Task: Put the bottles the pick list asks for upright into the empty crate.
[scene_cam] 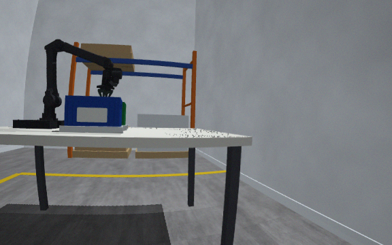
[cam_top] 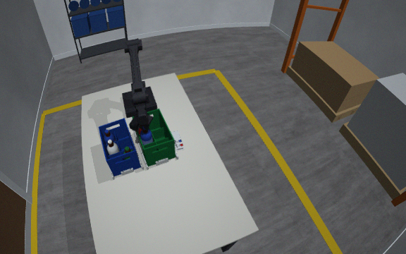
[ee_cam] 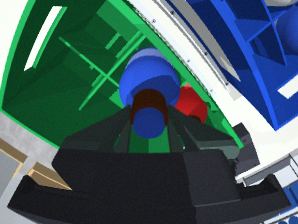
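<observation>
Wrist-only: red-capped bottle (ee_cam: 192, 104) beside gripper (ee_cam: 154, 137)

Pick list (cam_top: 179, 141) print too small.

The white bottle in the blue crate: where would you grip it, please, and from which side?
Probably by its brown neck, coming straight down: the white bottle stands upright in a compartment of the blue crate, whose walls and dividers block its sides, leaving only the top free.

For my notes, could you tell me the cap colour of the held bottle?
Blue; the bottle in the gripper shows best in the wrist view.
</observation>
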Available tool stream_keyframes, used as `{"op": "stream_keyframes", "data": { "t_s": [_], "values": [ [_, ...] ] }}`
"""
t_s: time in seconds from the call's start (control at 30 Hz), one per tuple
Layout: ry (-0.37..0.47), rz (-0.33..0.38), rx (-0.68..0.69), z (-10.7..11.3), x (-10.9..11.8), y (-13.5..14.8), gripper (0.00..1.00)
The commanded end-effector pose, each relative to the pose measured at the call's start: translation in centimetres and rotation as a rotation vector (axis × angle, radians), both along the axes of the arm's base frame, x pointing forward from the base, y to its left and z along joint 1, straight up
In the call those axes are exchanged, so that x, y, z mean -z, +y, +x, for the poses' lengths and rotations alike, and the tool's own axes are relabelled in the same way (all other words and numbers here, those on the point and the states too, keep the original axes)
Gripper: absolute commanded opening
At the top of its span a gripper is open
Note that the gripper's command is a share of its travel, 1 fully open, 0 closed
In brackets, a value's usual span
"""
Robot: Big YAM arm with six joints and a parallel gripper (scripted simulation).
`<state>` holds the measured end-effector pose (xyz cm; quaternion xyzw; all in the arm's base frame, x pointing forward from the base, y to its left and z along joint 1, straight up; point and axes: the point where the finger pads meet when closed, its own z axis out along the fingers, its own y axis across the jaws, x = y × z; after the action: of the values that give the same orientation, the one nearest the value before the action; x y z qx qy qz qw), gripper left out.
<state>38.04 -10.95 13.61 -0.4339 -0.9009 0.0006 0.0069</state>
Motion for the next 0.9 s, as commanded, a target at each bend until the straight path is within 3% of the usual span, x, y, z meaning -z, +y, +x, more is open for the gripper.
{"op": "stream_keyframes", "data": {
  "t_s": [0.0,0.1,0.2,0.87],
  "values": [
    [-0.076,-0.023,-0.005,1.5,-2.4,-0.4,0.0],
    [-0.05,-0.015,-0.005,0.6,-1.6,-0.1,0.0],
    [-0.077,-0.022,-0.005,1.6,-2.6,-0.3,0.0],
    [-0.058,-0.018,-0.005,0.9,-1.7,-0.1,0.0]
  ]
}}
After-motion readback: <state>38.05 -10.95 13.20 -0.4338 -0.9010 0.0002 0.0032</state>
